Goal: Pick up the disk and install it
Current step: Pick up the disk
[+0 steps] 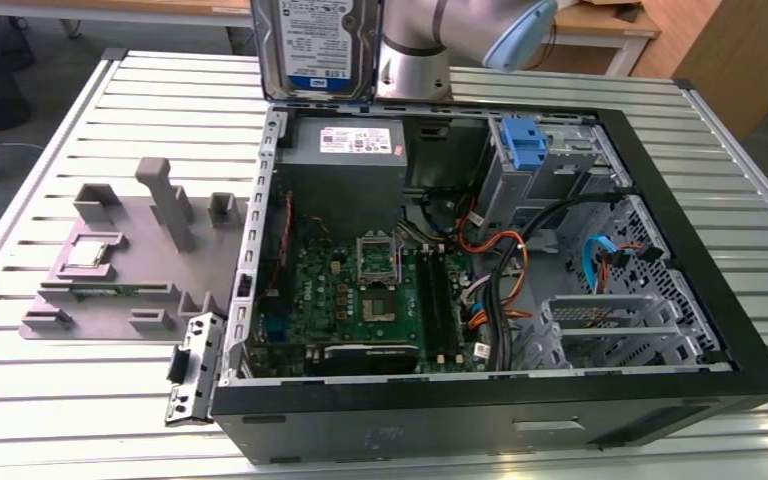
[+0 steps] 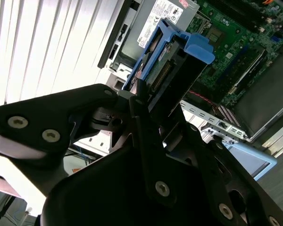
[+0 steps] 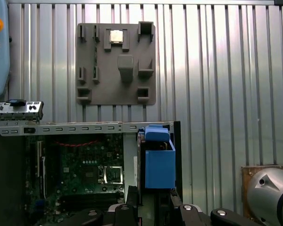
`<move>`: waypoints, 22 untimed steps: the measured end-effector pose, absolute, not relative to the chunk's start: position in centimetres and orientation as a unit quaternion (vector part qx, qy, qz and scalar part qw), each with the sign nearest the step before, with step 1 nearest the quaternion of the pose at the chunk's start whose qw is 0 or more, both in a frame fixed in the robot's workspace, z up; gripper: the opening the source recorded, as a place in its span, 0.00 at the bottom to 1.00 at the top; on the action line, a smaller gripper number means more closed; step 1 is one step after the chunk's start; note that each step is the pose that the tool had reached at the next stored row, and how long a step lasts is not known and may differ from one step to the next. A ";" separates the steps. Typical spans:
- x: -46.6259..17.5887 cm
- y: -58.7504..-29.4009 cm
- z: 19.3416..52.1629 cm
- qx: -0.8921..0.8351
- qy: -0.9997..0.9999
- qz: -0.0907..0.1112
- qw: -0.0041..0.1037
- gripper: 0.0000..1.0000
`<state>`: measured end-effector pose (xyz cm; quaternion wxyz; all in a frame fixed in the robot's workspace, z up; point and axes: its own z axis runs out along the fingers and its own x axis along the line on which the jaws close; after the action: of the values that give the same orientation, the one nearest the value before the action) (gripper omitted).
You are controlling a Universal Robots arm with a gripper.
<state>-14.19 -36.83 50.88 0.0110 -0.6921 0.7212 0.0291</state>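
Observation:
The disk (image 1: 315,45) is a silver hard drive with a white-and-blue label. It hangs upright above the back edge of the open computer case (image 1: 704,290), beside the arm's grey wrist. In the second wrist view my gripper (image 2: 144,101) is shut on the disk (image 2: 162,70), whose blue plastic carrier (image 2: 198,47) points away from the black fingers (image 2: 141,122). In the first wrist view the blue carrier (image 3: 159,165) sits between the two fingers (image 3: 132,200), over the case's edge.
Inside the case lie the motherboard (image 1: 357,290), the power supply (image 1: 344,150), an upright blue latch (image 1: 524,145) and a metal drive cage (image 1: 611,320) with cables. A grey fixture tray (image 1: 117,260) holding a small silver chip (image 1: 87,253) rests on the slatted metal table (image 1: 37,150).

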 end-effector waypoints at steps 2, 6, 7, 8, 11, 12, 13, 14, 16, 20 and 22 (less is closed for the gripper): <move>-14.1 -36.8 50.9 -0.692 0.721 0.029 0.011 0.35; -13.8 -36.8 50.9 -0.692 0.721 0.029 0.011 0.35; -13.7 -36.8 50.8 -0.692 0.721 0.029 0.011 0.35; -13.6 -36.8 50.8 -0.692 0.721 0.029 0.011 0.35; -13.3 -36.8 50.8 -0.692 0.721 0.029 0.011 0.35; -13.1 -36.8 50.8 -0.692 0.721 0.029 0.011 0.35; -13.0 -36.8 50.8 -0.692 0.721 0.029 0.011 0.35; -12.9 -36.8 50.8 -0.692 0.721 0.029 0.011 0.35; -12.7 -36.8 50.8 -0.692 0.721 0.029 0.011 0.35; -12.1 -36.8 50.8 -0.692 0.721 0.029 0.011 0.35; -11.8 -36.8 50.8 -0.692 0.721 0.029 0.011 0.35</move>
<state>-11.80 -36.82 50.75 0.0110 -0.6921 0.7211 0.0291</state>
